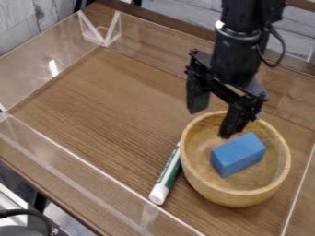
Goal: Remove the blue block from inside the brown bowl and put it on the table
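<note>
A bare stretch of wood-grain table (105,106) spreads across the left, bounded by a clear wall (92,189) along the near edge, with a green-and-white marker (165,177) lying just beside the bowl's left rim. The robot's hand (212,120), its fingers spread wide and holding nothing, hangs over the far side of the brown bowl (197,184). The blue block (238,155) rests inside the bowl, toward its right side, with bare bowl floor on its left.
</note>
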`<state>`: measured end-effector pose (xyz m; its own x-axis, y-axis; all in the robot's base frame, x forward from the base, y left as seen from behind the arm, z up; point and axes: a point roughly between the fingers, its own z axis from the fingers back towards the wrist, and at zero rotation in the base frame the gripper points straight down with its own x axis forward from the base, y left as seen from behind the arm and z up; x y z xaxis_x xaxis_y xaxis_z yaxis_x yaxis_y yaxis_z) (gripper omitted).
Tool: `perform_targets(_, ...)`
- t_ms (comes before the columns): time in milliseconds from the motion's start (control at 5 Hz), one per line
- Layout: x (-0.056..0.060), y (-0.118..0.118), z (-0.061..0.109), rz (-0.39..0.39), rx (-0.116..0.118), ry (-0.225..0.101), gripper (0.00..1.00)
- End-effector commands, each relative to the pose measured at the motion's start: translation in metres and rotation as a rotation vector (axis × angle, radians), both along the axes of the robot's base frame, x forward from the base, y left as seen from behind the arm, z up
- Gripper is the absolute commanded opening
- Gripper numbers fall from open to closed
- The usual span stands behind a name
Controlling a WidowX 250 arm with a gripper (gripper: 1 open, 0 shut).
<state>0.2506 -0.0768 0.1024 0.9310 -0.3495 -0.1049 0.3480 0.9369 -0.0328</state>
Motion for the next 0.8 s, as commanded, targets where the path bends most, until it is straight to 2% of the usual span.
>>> perform_targets(0, 0.002, -0.008, 0.009, -0.024, -0.017, -0.053, 1.0)
perform_targets(600, -0.003, -0.027, -0.004, -0.059, -0.035, -0.071, 1.0)
